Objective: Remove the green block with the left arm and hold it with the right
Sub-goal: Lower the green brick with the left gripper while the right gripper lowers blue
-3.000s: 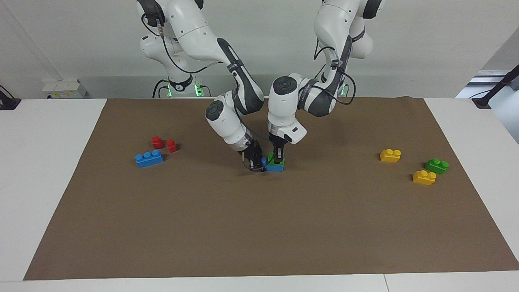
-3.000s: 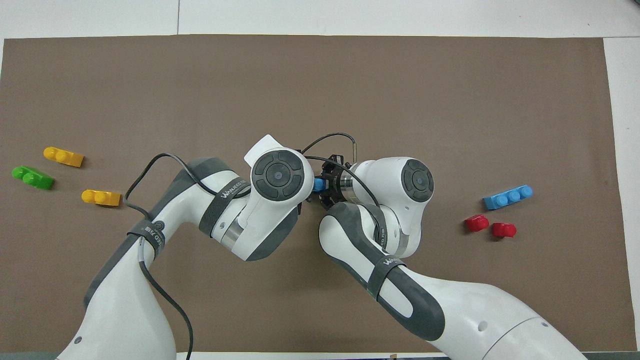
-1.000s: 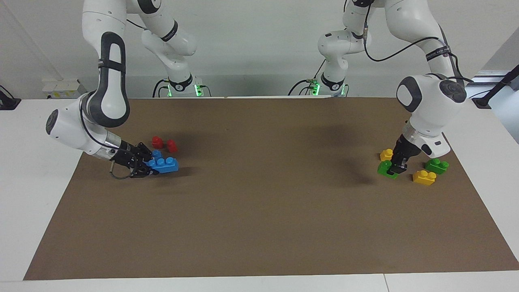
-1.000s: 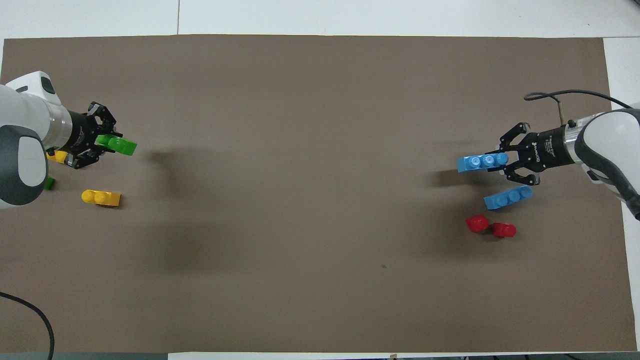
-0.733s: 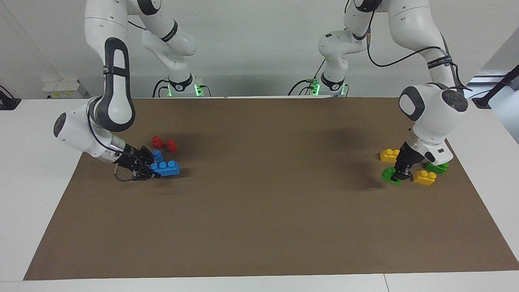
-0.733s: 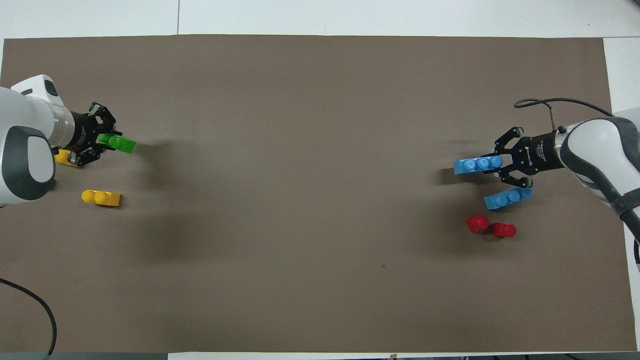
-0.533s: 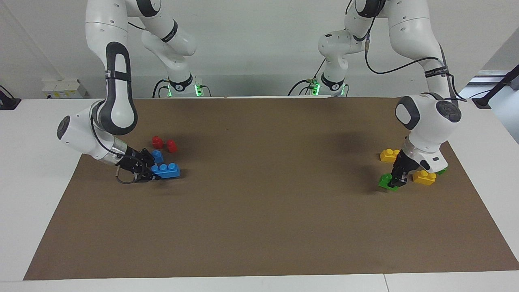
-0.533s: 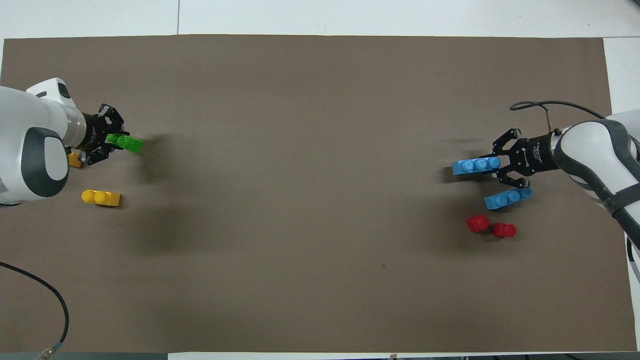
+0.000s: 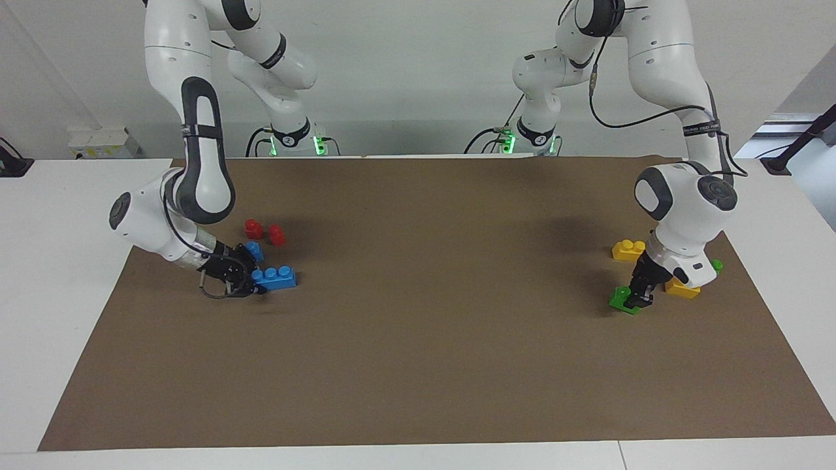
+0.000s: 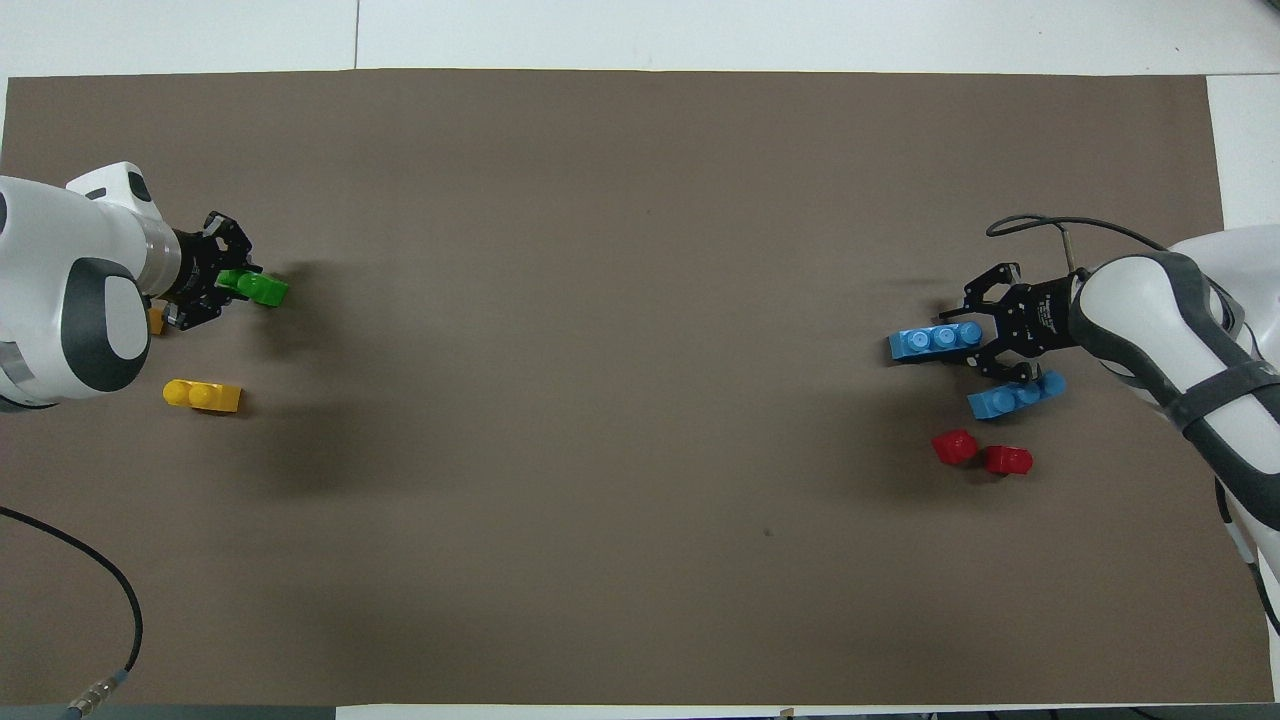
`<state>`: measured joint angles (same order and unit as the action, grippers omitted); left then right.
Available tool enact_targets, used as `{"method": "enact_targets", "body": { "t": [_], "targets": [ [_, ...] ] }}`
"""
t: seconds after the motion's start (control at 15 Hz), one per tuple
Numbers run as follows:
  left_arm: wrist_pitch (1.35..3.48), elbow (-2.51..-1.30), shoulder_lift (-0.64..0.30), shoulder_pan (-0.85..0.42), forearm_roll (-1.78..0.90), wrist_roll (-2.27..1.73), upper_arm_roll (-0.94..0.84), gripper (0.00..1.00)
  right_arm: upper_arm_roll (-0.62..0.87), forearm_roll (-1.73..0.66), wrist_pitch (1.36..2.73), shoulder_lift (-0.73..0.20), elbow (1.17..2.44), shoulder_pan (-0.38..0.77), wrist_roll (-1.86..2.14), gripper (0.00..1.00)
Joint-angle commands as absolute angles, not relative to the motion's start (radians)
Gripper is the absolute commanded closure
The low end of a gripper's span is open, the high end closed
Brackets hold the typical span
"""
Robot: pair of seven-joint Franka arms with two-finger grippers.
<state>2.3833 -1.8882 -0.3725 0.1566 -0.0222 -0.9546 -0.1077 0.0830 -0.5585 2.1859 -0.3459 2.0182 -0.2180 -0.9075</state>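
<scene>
Now the left gripper (image 9: 639,295), at the right of the facing view, has sunk lower since half a second ago, fingers clamped on the green block (image 9: 620,301), which sits at or just above the brown mat (image 9: 418,365) beside a yellow brick (image 9: 683,290). Meanwhile the right gripper (image 9: 243,279) at mid-left has edged along, opening to let go of a blue brick (image 9: 275,278) low over the mat, near the second blue brick (image 10: 1016,395) and two red pieces (image 9: 264,231). Wide bare mat fills the centre and lower frame, white table (image 9: 52,294) showing at the edges.

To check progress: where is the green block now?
The left gripper holds the green block low over the brown mat, at the left arm's end beside a yellow brick.
</scene>
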Motion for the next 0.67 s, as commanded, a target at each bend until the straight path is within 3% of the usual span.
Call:
{"method": "enact_targets", "body": {
  "t": [0.0, 0.07, 0.33, 0.6],
  "targets": [
    [2.418, -1.888, -0.390, 0.167, -0.002, -0.919, -0.114, 0.50, 0.087, -0.558, 2.186, -0.334, 2.016, -0.222, -0.896, 0.12],
    [2.416, -1.888, -0.390, 0.166, -0.002, -0.914, -0.112, 0.01, 0.086, -0.558, 2.163, -0.330, 2.000, -0.221, -0.899, 0.09],
    [2.405, -1.878, -0.384, 0.166, -0.002, -0.913, -0.114, 0.00, 0.083, -0.531, 2.056, -0.282, 1.942, -0.232, -0.930, 0.00],
    [2.353, -1.859, -0.347, 0.161, -0.002, -0.911, -0.115, 0.00, 0.084, -0.364, 1.962, -0.187, 1.905, -0.221, -0.878, 0.00]
  ]
}}
